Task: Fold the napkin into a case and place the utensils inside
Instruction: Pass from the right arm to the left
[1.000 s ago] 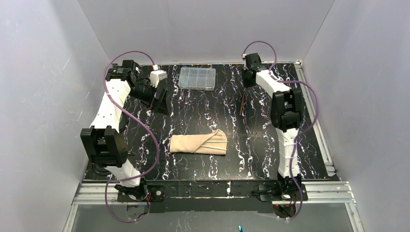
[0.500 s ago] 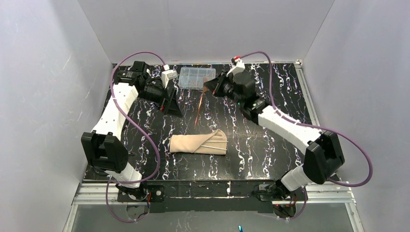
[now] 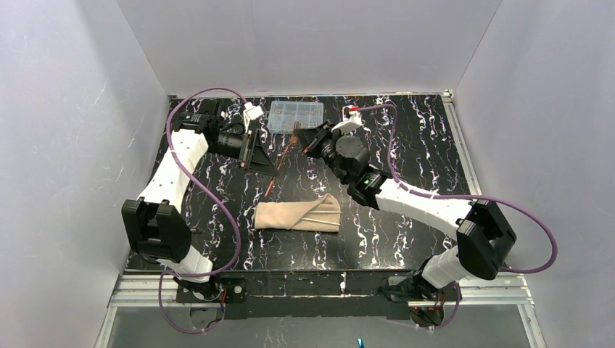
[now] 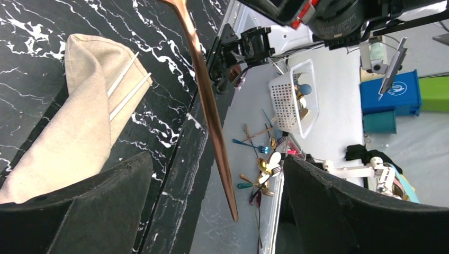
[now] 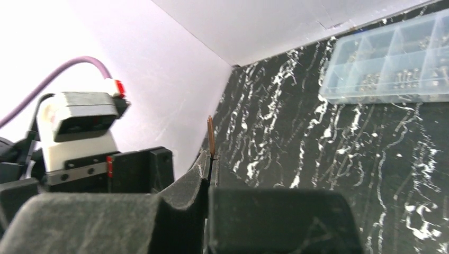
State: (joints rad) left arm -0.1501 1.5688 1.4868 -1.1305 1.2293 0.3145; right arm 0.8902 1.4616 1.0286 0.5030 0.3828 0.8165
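Note:
The beige napkin (image 3: 297,215) lies folded into a narrow pouch at the table's middle, with two thin pale lines along its open right end (image 4: 124,90). My right gripper (image 3: 309,142) is shut on a long copper utensil (image 3: 270,185) and holds it slanted in the air above the back of the table. In the right wrist view, only the utensil's thin tip (image 5: 210,136) shows above the pinched right gripper (image 5: 210,161). My left gripper (image 3: 259,154) is open, and the utensil's handle (image 4: 204,95) hangs between its fingers (image 4: 214,159) without touching either one.
A clear plastic compartment box (image 3: 296,116) sits at the back, behind both grippers (image 5: 392,63). Purple cables loop over both arms. Past the table's near edge, the left wrist view shows a white basket (image 4: 296,100) and loose cutlery.
My right arm has swung from the back right toward the left with the utensil. The left gripper has moved right, so the handle now hangs between its open fingers.

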